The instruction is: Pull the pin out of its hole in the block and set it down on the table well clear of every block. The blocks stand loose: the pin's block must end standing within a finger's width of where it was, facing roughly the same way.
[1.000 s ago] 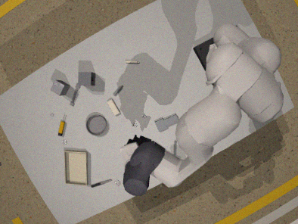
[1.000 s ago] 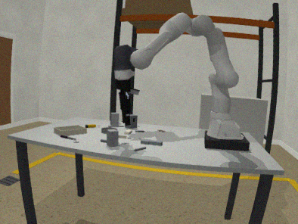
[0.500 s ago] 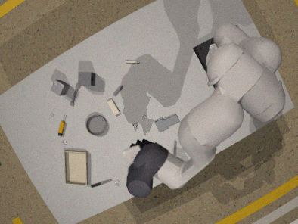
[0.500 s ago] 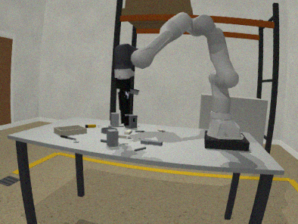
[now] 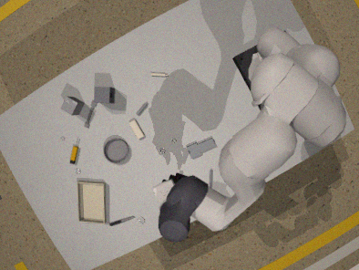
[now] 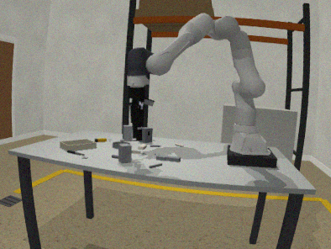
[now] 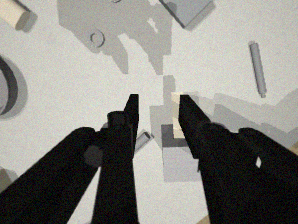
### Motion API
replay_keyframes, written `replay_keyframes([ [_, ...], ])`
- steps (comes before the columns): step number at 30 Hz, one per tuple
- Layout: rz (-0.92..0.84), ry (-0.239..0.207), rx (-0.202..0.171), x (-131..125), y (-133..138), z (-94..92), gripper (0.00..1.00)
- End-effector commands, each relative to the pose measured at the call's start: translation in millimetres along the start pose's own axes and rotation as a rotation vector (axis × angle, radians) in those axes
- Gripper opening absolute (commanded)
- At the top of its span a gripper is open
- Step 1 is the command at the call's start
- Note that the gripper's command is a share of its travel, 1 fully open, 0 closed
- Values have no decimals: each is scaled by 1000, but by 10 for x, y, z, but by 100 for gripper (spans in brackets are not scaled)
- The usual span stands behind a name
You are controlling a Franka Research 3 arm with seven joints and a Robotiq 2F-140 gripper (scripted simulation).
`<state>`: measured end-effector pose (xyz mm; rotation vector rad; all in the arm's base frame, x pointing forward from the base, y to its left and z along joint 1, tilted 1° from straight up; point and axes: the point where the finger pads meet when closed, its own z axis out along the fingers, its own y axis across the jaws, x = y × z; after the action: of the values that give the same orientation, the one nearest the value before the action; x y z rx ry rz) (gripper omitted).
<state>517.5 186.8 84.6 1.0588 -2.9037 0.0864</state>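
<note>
In the wrist view a small grey block (image 7: 175,152) stands on the table with a cream pin (image 7: 175,111) level in its side. My gripper (image 7: 158,107) hangs well above it, open with a narrow gap and nothing between the fingers. The pin shows just beside the right finger's tip, not in the gap. From overhead the gripper (image 5: 177,177) and its dark wrist hide most of the block. In the side view the gripper (image 6: 137,126) is high over the table and the block (image 6: 124,152) stands near the front edge.
Two other grey blocks (image 5: 70,106) (image 5: 109,95) stand at the far left. A round grey dish (image 5: 117,150), a cream tray (image 5: 92,201), a yellow tool (image 5: 74,152), a cream bar (image 5: 137,129), a flat grey piece (image 5: 201,148), a grey rod (image 7: 257,67) and washers (image 7: 96,37) lie around.
</note>
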Motion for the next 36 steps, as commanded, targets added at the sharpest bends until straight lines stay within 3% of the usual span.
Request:
replay_keyframes([
  [1, -9, -7, -2, -15, -1, -9, 33],
  [10, -54, -46, -21, -155, 199, -30, 33],
  [24, -54, -47, -21, -157, 201, -28, 33],
  [36, -79, -64, -36, -177, 253, 146, 33],
])
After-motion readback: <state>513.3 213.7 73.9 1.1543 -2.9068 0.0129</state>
